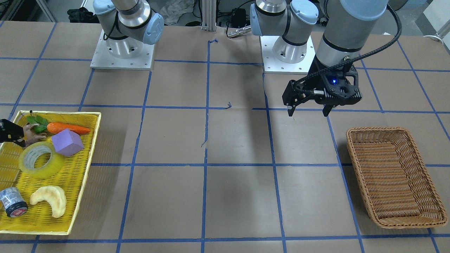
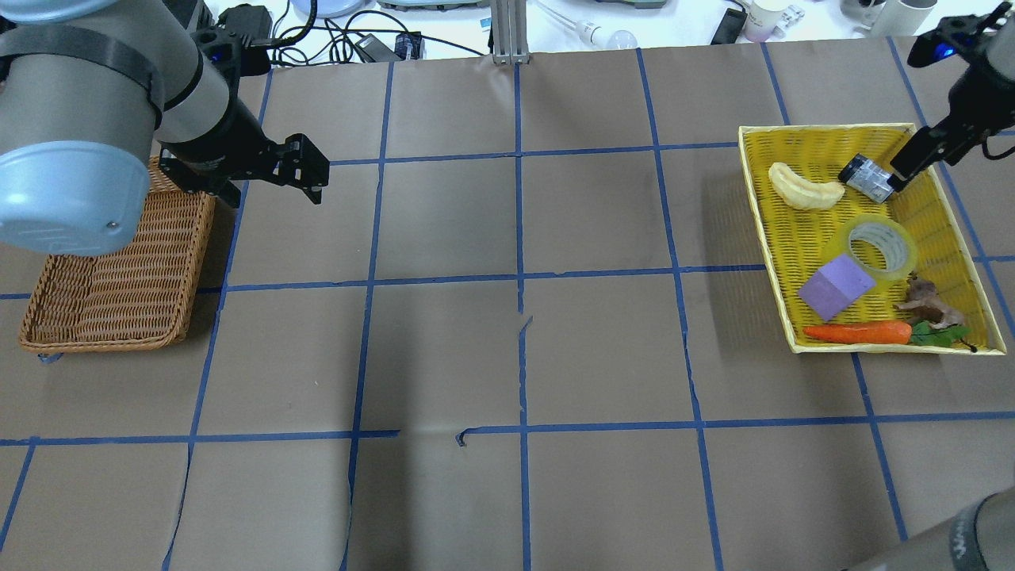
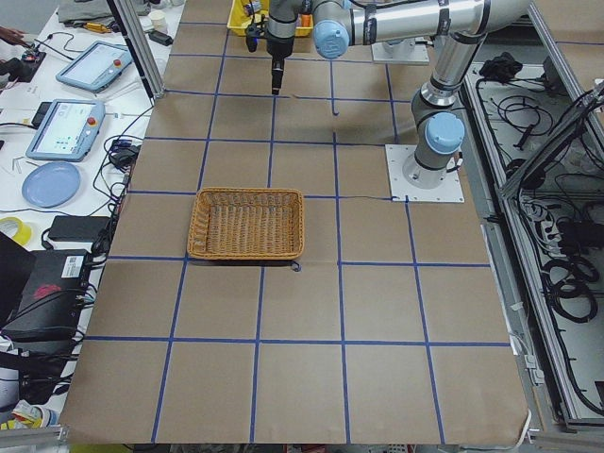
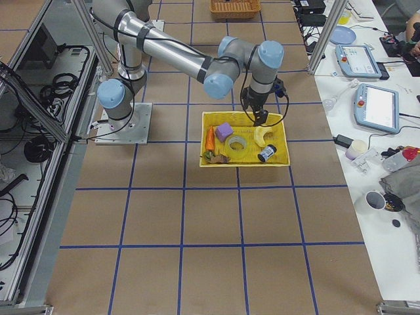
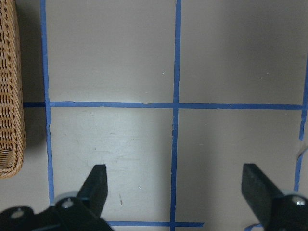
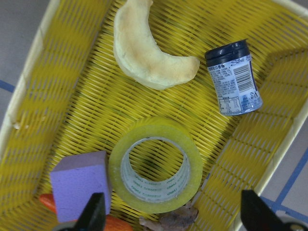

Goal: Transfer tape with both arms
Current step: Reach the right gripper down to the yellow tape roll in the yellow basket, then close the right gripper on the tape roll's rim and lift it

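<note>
The yellow tape roll [image 1: 45, 173] lies flat in the yellow tray [image 1: 86, 165], next to a purple block [image 1: 67, 142]. It also shows in the overhead view [image 2: 908, 258] and the right wrist view [image 6: 192, 163]. My right gripper [image 2: 904, 170] is open and empty. It hangs above the tray, and in its wrist view the tape lies between its fingertips [image 6: 98, 211]. It touches nothing. My left gripper [image 1: 307, 111] is open and empty. It hovers over bare table beside the wicker basket [image 1: 393, 175], as the left wrist view [image 5: 174, 168] shows.
The tray also holds a carrot [image 1: 68, 128], a croissant-shaped bread [image 1: 49, 200], a grey-and-black can with a red end [image 1: 12, 203] and a brown root piece [image 2: 924, 300]. The wicker basket [image 2: 119, 277] stands beside my left arm. Blue tape lines grid the brown table.
</note>
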Robot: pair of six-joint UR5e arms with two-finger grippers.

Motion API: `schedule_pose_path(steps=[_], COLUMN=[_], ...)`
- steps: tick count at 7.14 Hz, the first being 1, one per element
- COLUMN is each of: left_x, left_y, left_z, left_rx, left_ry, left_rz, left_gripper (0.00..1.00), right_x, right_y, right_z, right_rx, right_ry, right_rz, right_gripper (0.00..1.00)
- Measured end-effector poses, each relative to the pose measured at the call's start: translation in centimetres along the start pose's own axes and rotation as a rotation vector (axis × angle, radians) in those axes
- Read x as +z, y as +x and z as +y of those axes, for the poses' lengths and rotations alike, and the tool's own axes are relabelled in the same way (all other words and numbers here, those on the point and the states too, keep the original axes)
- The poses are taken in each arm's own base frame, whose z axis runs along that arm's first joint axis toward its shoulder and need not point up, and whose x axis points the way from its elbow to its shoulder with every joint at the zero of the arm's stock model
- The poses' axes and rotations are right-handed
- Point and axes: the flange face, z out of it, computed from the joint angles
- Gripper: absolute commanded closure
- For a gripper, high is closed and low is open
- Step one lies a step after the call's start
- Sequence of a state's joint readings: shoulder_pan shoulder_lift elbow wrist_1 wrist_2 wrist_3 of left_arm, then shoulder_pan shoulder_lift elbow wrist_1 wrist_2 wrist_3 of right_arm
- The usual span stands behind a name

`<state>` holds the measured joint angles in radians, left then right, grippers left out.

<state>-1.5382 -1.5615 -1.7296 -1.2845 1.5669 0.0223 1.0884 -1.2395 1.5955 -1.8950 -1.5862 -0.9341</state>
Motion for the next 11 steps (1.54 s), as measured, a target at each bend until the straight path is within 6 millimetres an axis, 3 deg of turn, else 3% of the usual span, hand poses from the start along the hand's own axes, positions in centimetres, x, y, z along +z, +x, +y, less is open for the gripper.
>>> schedule_pose_path(steps=[3, 4, 5, 6, 9, 11], left_x=[0.0, 0.1, 0.1, 0.1, 0.1, 0.2], left_y=[0.2, 0.2, 0.2, 0.2, 0.0, 0.0], left_z=[0.3, 0.4, 0.4, 0.4, 0.3, 0.3], left_rx=[0.003, 0.003, 0.003, 0.003, 0.001, 0.0], left_ry=[-0.004, -0.006, -0.006, -0.005, -0.005, -0.007], left_rz=[0.019, 0.018, 0.017, 0.017, 0.016, 0.014], left_gripper=[0.0, 0.0, 0.0, 0.0, 0.0, 0.0], right_x=[8.2, 10.1, 11.4, 11.9, 12.1, 9.3], right_y=[1.3, 2.2, 3.1, 3.4, 3.5, 3.8], right_z=[1.3, 1.6, 2.0, 2.2, 2.4, 2.1], right_rx=[-0.023, -0.01, 0.005, 0.015, 0.025, 0.037], right_ry=[-0.013, -0.019, -0.021, -0.023, -0.029, -0.014], right_rz=[-0.002, -0.012, -0.016, -0.019, -0.026, -0.006], right_gripper=[0.11, 0.38, 0.87, 1.0, 1.0, 1.0])
